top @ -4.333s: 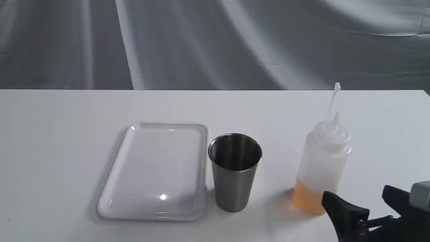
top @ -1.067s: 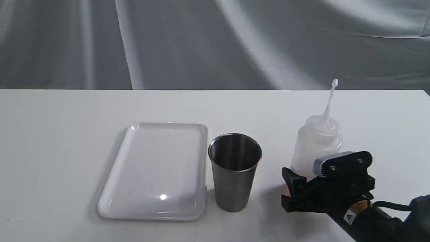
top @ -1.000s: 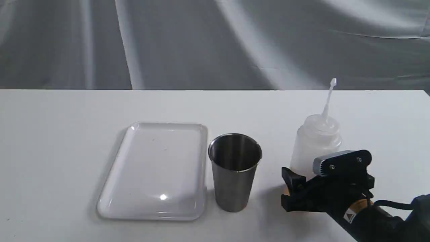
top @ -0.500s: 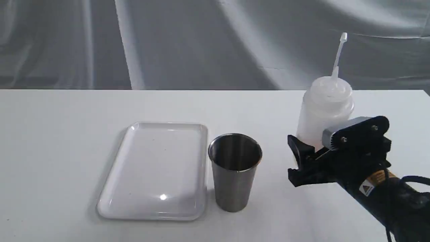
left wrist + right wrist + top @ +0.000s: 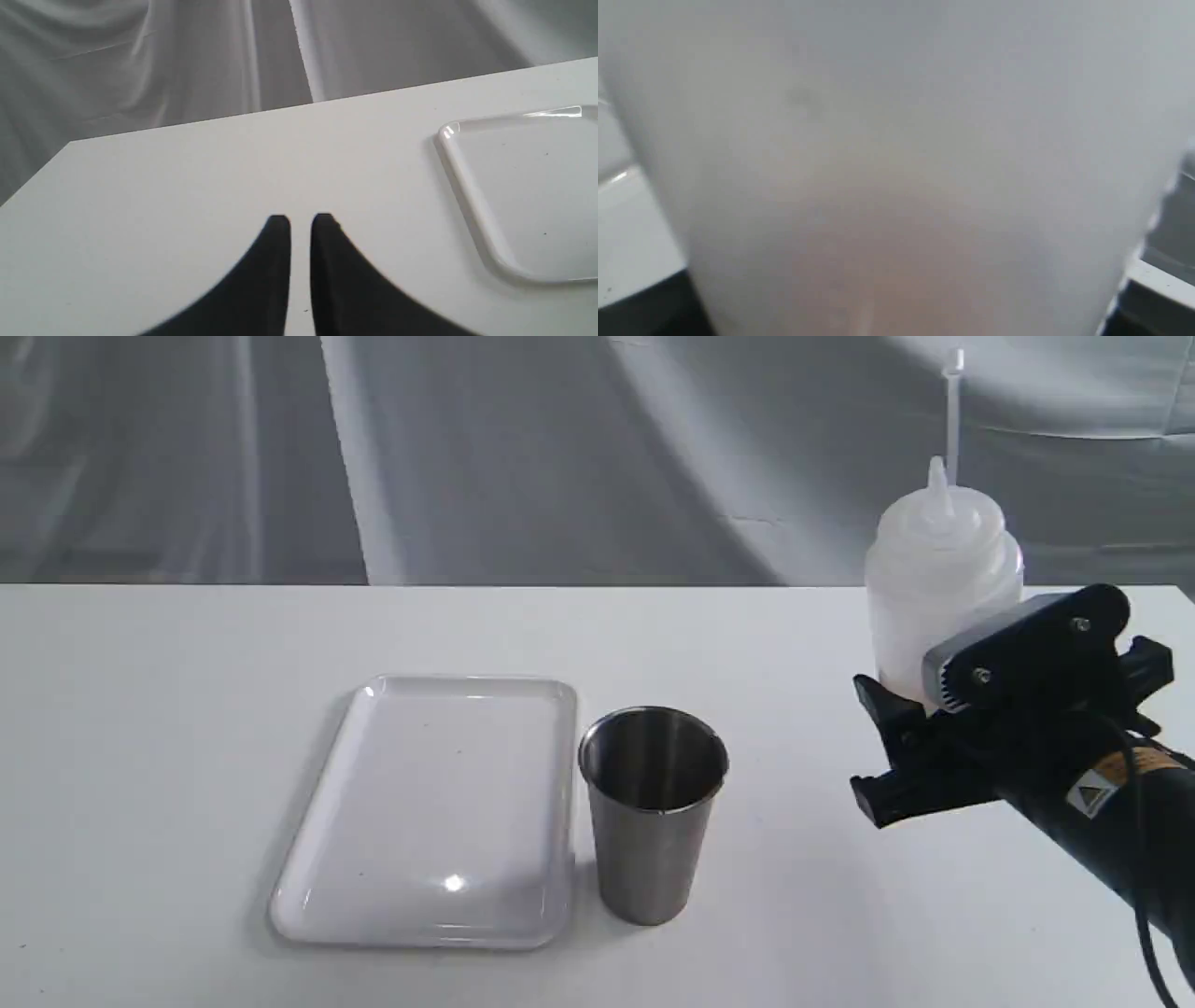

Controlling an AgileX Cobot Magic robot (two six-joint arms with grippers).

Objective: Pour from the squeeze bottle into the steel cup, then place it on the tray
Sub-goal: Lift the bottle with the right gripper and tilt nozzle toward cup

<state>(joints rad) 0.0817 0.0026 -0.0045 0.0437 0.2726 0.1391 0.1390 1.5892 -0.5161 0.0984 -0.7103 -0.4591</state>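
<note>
The bottle (image 5: 938, 579) is held upright above the table (image 5: 187, 709), well right of the cup (image 5: 653, 821). A faint amber tint is seen low in it. The cup's inside is dark, and the tray (image 5: 467, 682) lies just beside it. The bottle's lower body is clamped by the right gripper (image 5: 910, 709), whose arm slants up from the right. The left gripper (image 5: 300, 219) is seen nearly closed over the table.

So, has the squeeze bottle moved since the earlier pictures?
Yes. The squeeze bottle, gripped by the right claw, has gone up and slightly right, away from the steel cup, which has not moved.
</note>
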